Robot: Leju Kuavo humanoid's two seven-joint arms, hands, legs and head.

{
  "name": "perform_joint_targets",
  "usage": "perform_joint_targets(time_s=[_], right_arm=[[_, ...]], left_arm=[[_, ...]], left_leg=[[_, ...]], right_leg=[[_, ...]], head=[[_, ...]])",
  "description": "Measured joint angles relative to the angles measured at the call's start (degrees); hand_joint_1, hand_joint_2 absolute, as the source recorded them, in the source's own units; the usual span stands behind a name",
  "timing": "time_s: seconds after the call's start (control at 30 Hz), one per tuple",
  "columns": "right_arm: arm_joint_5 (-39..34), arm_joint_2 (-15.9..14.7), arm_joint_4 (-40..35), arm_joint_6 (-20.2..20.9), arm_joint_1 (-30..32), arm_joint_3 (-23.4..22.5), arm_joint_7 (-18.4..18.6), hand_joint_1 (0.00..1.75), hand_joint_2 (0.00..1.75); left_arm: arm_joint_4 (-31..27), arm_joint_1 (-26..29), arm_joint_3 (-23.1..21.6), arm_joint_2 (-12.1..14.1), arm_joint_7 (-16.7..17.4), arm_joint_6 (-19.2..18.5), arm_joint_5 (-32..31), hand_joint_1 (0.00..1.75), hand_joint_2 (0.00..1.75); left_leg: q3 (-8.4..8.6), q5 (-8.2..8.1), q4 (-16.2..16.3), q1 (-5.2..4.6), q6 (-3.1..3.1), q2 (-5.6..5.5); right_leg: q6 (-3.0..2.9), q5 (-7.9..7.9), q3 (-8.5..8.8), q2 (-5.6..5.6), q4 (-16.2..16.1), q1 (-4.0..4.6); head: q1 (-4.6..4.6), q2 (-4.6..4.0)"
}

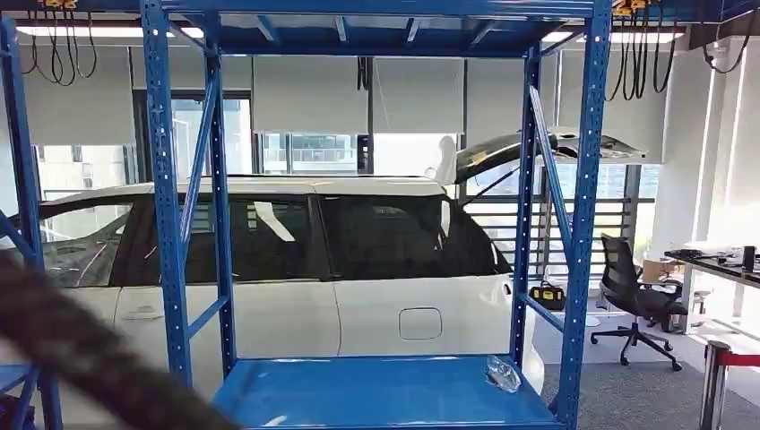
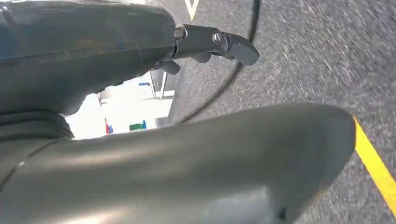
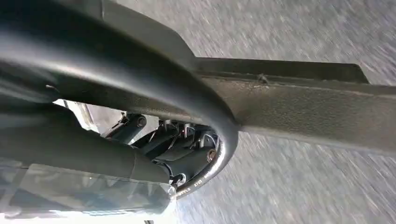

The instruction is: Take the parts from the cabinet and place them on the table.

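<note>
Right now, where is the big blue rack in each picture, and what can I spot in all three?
Head view: the blue rack fills the middle, with its posts on either side of the white car behind it.
Left wrist view: not in it.
Right wrist view: not in it.
Shared landmark: the grey carpet floor. It is at the lower right in the head view, and behind the left hand and the right hand in the wrist views.
</note>
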Motion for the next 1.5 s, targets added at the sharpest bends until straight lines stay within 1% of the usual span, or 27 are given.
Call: perform_joint_targets(time_s=[0.1, 0.13, 0.17, 0.2, 0.23, 0.3, 0.37, 0.4, 0.47, 0.53, 0.57, 0.6, 0.73, 0.77, 0.83, 0.9, 0.97, 1.03, 1.07, 1.1, 1.2, 1.23, 1.27, 1.37, 1.4, 1.43, 1.5], right_arm=[[-2.04, 0.31, 0.41, -0.33, 1.23, -1.58, 0.28, 1.75, 1.75], [-3.06, 0.53, 0.46, -0.59, 1.58, -2.41, 0.22, 1.75, 1.75], [-4.2, 0.76, 0.5, -1.03, 2.04, -3.48, -0.37, 1.75, 1.75], [-5.18, 0.76, 0.55, -1.4, 2.62, -4.53, -1.1, 1.75, 1.75], [-6.12, 0.87, 0.57, -1.57, 3.28, -5.54, -1.86, 1.75, 1.75], [-7.82, 0.94, 0.87, -1.86, 4.09, -7.6, -3.01, 1.75, 1.75], [-9.07, 0.96, 1.0, -1.99, 5.02, -9.38, -3.72, 1.75, 1.75], [-9.57, 1.01, 1.07, -2.01, 5.48, -10.34, -4.0, 1.75, 1.75], [-10.51, 1.07, 1.22, -2.19, 6.12, -12.04, -4.52, 1.75, 1.75], [-11.48, 1.22, 1.27, -2.23, 6.22, -13.8, -4.94, 1.75, 1.75], [-11.8, 1.84, 1.27, -2.3, 6.08, -14.67, -5.03, 1.75, 1.75], [-11.93, 1.62, 1.29, -2.6, 6.22, -15.39, -5.14, 1.75, 1.75], [-12.2, 1.55, 1.4, -2.56, 7.2, -16.94, -5.18, 1.75, 1.75], [-12.41, 1.86, 1.44, -2.56, 7.35, -17.18, -5.22, 1.75, 1.75], [-12.57, 1.84, 1.46, -2.58, 7.41, -17.97, -5.44, 1.75, 1.75], [-12.7, 1.88, 1.49, -2.56, 7.55, -18.52, -5.53, 1.75, 1.75], [-12.72, 1.94, 1.51, -2.49, 7.84, -18.8, -5.57, 1.75, 1.75], [-12.57, 2.12, 1.51, -2.49, 7.87, -18.82, -5.57, 1.75, 1.75], [-12.57, 2.3, 1.51, -2.49, 7.84, -18.84, -5.62, 1.75, 1.75], [-12.52, 2.68, 1.51, -2.34, 7.62, -18.91, -5.62, 1.75, 1.75], [-12.39, 2.62, 1.51, -2.23, 7.73, -19.32, -5.6, 1.75, 1.75], [-12.33, 2.67, 1.51, -2.14, 7.8, -19.37, -5.57, 1.75, 1.75], [-12.3, 2.82, 1.51, -2.14, 7.76, -19.37, -5.57, 1.75, 1.75], [-12.06, 2.84, 1.51, -2.14, 7.49, -19.58, -5.6, 1.75, 1.75], [-12.06, 2.86, 1.51, -2.14, 7.51, -19.61, -5.6, 1.75, 1.75], [-12.06, 2.93, 1.51, -2.12, 7.55, -19.61, -5.6, 1.75, 1.75], [-11.98, 2.91, 1.51, -2.1, 7.53, -19.61, -5.62, 1.75, 1.75]], left_arm=[[0.02, 0.06, 0.0, 0.0, -0.02, -0.07, 0.0, 0.0, 0.0], [-0.02, 0.06, 0.0, 0.17, -0.09, -0.04, 0.02, 0.0, 0.0], [-0.02, 0.11, 0.0, 0.35, -0.15, 0.04, 0.11, 0.0, 0.0], [-0.02, 0.15, 0.0, 0.35, -0.2, 0.02, 0.26, 0.0, 0.0], [0.0, 0.27, 0.0, 0.33, -0.39, 0.04, 0.37, 0.0, 0.0], [0.0, 0.4, 0.02, 0.35, -0.81, 0.04, 0.55, 0.0, 0.0], [0.0, 0.49, 0.02, 0.33, -0.9, 0.04, 0.61, 0.0, 0.0], [0.0, 0.55, 0.02, 0.33, -0.96, 0.02, 0.68, 0.0, 0.0], [0.0, 0.66, 0.02, 0.33, -1.01, 0.02, 0.88, 0.0, 0.0], [0.0, 0.65, 0.04, 0.33, -1.29, 0.11, 0.99, 0.0, 0.0], [-0.09, 0.71, 0.04, 0.55, -1.38, 0.13, 1.12, 0.0, 0.0], [-0.04, 0.72, 0.04, 0.52, -1.46, 0.13, 1.12, 0.0, 0.0], [0.04, 0.86, 0.07, 0.28, -1.75, 0.11, 1.16, 0.0, 0.0], [0.04, 0.86, 0.09, 0.35, -1.73, 0.11, 1.29, 0.0, 0.0], [0.04, 0.89, 0.13, 0.35, -1.62, 0.11, 1.31, 0.0, 0.0], [0.04, 0.99, 0.2, 0.42, -1.35, 0.11, 1.47, 0.0, 0.0], [0.04, 1.08, 0.24, 0.42, -1.2, 0.11, 1.49, 0.0, 0.0], [0.04, 1.06, 0.24, 0.44, -1.2, 0.11, 1.53, 0.0, 0.0], [0.02, 1.03, 0.26, 0.58, -1.2, 0.13, 1.58, 0.0, 0.0], [0.04, 1.03, 0.24, 0.66, -1.2, 0.11, 1.64, 0.0, 0.0], [0.04, 1.05, 0.28, 0.63, -1.05, 0.11, 1.68, 0.0, 0.0], [0.04, 1.01, 0.31, 0.61, -1.01, 0.11, 1.68, 0.0, 0.0], [0.02, 0.99, 0.31, 0.63, -1.01, 0.11, 1.68, 0.0, 0.0], [0.02, 0.98, 0.33, 0.66, -1.01, 0.17, 1.68, 0.0, 0.0], [0.02, 0.98, 0.33, 0.66, -1.01, 0.17, 1.68, 0.0, 0.0], [0.02, 0.99, 0.33, 0.66, -1.01, 0.17, 1.68, 0.0, 0.0], [0.02, 0.98, 0.33, 0.66, -1.05, 0.11, 1.71, 0.0, 0.0]], left_leg=[[-0.1, -0.05, 0.29, -0.05, 0.08, -0.01], [-0.42, -0.44, 1.08, -0.36, 0.65, -0.01], [-0.28, -0.33, 0.76, -0.35, 1.51, 0.05], [0.39, 0.2, -0.44, -0.35, 2.04, 0.17], [1.34, 1.02, -1.91, 0.56, 2.27, 0.55], [1.64, 1.48, -2.73, 0.45, 2.55, 0.63], [1.43, 1.47, -2.6, 0.37, 2.48, 0.93], [1.26, 1.52, -2.45, 0.44, 2.31, 1.0], [0.82, 1.3, -1.73, 1.03, 1.4, 1.05], [-0.22, 0.49, 0.46, 1.77, -0.14, 1.09], [-0.78, -0.11, 1.61, 1.22, -1.11, 1.14], [-0.79, -0.4, 2.1, 1.45, -1.51, 1.23], [-0.39, -0.4, 1.76, 2.35, -1.98, 1.21], [-1.14, -2.51, 3.97, 2.2, -1.55, 1.16], [-4.69, -8.02, 13.42, 1.03, -0.89, 1.03], [-7.55, -10.92, 21.11, -0.06, -0.09, 0.89], [-6.09, -8.94, 18.87, -1.22, 1.58, 0.68], [-1.04, -4.07, 8.58, -2.73, 4.27, -0.38], [0.45, -4.21, 5.82, -3.32, 5.72, -1.41], [0.51, -4.02, 5.11, -3.05, 5.67, -1.3], [0.5, -4.0, 4.7, -3.6, 5.56, -1.05], [0.89, -3.49, 3.6, -2.76, 5.26, -0.72], [1.1, -3.31, 3.18, -2.79, 5.2, -0.61], [0.98, -3.26, 3.16, -2.84, 5.29, 0.04], [0.95, -3.26, 3.21, -2.81, 5.29, 0.31], [0.95, -3.29, 3.25, -2.78, 5.27, 0.5], [0.96, -3.42, 3.47, -2.66, 5.09, 0.96]], right_leg=[[0.5, 0.02, 0.0, 0.01, -0.04, -0.05], [1.26, 0.39, 0.26, -0.07, -0.67, -1.01], [1.82, 0.51, 0.3, -0.06, -0.8, -1.24], [2.17, 0.72, 0.7, -0.01, -1.56, -0.56], [1.9, 0.02, 0.5, -0.2, -0.76, -0.63], [1.45, -4.78, -2.51, -0.12, 6.05, -0.4], [1.56, -9.05, -6.44, -0.09, 15.17, -0.42], [1.74, -9.57, -7.25, -0.09, 17.24, -0.47], [2.33, -6.85, -4.41, -0.13, 12.96, -0.96], [3.27, -3.44, 1.34, -0.79, 3.52, -1.93], [3.16, -4.55, 1.19, -0.72, 3.45, -1.6], [1.53, -4.41, 0.73, -0.27, 3.87, -1.61], [-0.81, -4.48, 0.27, -0.01, 4.9, -1.08], [-0.97, -4.41, 0.24, -0.02, 4.89, -0.75], [-1.64, -4.33, 0.08, 0.03, 4.9, -0.16], [-2.04, -4.37, 0.04, 0.14, 4.93, 0.8], [-2.23, -4.47, 0.2, 0.45, 4.93, 1.65], [-2.44, -4.61, 0.59, 0.82, 4.92, 2.25], [-2.49, -4.66, 0.56, 0.96, 4.86, 2.05], [-2.39, -4.65, 0.35, 1.13, 5.06, 2.62], [-1.86, -4.39, 0.24, 1.21, 4.66, 2.07], [-1.64, -4.85, 0.23, 1.1, 4.96, 2.26], [-1.44, -5.65, -0.14, 0.74, 5.76, 2.2], [-1.1, -11.51, -5.53, 0.65, 17.06, 1.89], [-0.95, -12.2, -7.04, 0.62, 20.08, 1.83], [-0.76, -11.52, -7.26, 0.57, 20.46, 1.67], [-0.49, -7.34, -4.42, 0.2, 14.48, 1.37]], head=[[0.0, 0.0], [0.02, 0.0], [0.18, 0.0], [0.15, 0.0], [0.15, 0.0], [0.17, 0.0], [0.15, 0.0], [0.17, 0.0], [0.09, 0.0], [0.09, 0.0], [0.11, 0.0], [0.09, 0.0], [0.31, 0.0], [0.3, 0.0], [0.41, 0.0], [0.46, 0.0], [0.46, 0.0], [0.44, 0.0], [0.39, 0.0], [0.28, -0.07], [0.33, -0.02], [0.39, -0.02], [0.33, 0.02], [0.28, -0.02], [0.22, -0.02], [0.22, 0.0], [0.17, 0.0]])
